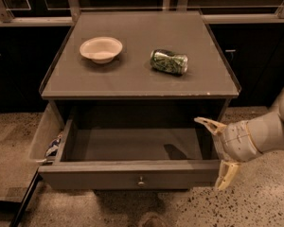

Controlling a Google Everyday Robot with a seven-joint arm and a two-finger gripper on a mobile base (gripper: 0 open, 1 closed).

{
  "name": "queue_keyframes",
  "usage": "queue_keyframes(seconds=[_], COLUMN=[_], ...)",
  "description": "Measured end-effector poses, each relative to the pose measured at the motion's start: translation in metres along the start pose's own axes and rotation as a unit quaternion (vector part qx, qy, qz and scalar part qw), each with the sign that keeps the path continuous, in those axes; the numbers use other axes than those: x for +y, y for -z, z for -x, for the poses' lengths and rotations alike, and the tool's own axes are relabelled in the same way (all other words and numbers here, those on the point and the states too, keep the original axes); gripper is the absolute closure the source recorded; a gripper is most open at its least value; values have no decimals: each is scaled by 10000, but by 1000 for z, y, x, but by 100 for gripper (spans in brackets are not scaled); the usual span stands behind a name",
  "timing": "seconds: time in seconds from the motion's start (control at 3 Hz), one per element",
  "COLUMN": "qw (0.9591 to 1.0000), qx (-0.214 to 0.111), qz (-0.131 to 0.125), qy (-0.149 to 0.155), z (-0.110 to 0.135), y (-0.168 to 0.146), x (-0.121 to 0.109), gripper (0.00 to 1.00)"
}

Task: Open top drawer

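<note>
Top drawer: we see it standing well out of the cabinet, lower centre of the frame, box empty.
Gripper: lower right, at the drawer's right front corner; fingers spread wide, gripping nothing we can see.
Risk, snag: we judge a finger could catch the corner as the arm moves, skewing or nudging the drawer shut.
Risk, jolt: a knock could roll the can, which lies on its side.
Drawer: flat matte grey panels, small round metal knob.
Bowl: pale, shallow, round.
Can: green, crumpled, shiny.
Floor: speckled, hard.
</note>
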State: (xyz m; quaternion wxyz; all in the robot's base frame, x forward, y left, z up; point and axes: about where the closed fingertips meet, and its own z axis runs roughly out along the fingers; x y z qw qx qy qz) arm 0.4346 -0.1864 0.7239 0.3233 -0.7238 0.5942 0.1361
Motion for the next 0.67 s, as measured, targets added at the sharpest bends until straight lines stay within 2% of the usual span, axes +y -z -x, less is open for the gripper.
queue_keyframes(seconds=[0.33,0.67], qw=[9995,9995], qx=[6,8], qz=[-100,-100], qy=[286,296], z=[19,20], y=[21,22], x=[-6,-6], gripper=[0,0])
